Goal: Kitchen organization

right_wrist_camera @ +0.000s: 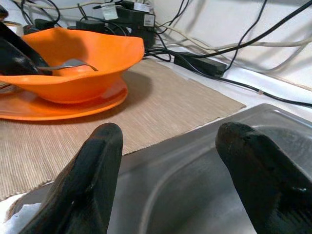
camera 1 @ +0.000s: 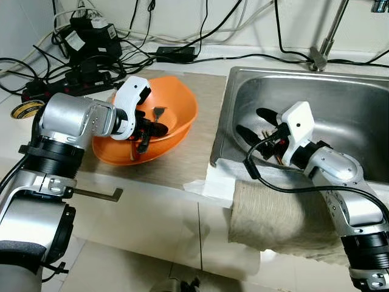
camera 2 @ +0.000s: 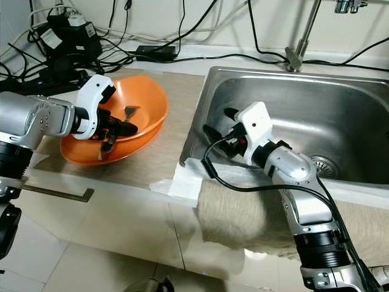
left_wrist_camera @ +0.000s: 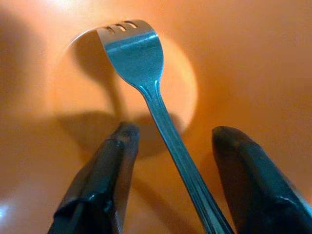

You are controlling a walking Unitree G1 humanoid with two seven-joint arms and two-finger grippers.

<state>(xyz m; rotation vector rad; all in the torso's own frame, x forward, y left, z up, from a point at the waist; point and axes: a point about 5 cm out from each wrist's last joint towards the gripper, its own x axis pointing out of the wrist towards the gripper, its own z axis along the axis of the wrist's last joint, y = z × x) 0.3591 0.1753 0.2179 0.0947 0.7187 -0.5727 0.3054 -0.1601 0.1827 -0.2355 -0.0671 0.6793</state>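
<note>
Fork [left_wrist_camera: 146,83] delivered, lying in orange bowl [camera 1: 176,115] between spread fingers of left gripper [left_wrist_camera: 170,165], released. Right gripper [right_wrist_camera: 168,170] wide and empty inside sink [camera 1: 358,97]. Further tidying apparently ahead.

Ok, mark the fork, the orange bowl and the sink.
fork [left_wrist_camera: 135,56], left wrist view, on its head.
orange bowl [camera 1: 182,103], left eye view, on its inner wall.
sink [camera 1: 358,115], left eye view, on its basin wall.

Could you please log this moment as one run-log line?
left gripper: open, straddling fork in orange bowl | right gripper: open, over sink
</note>
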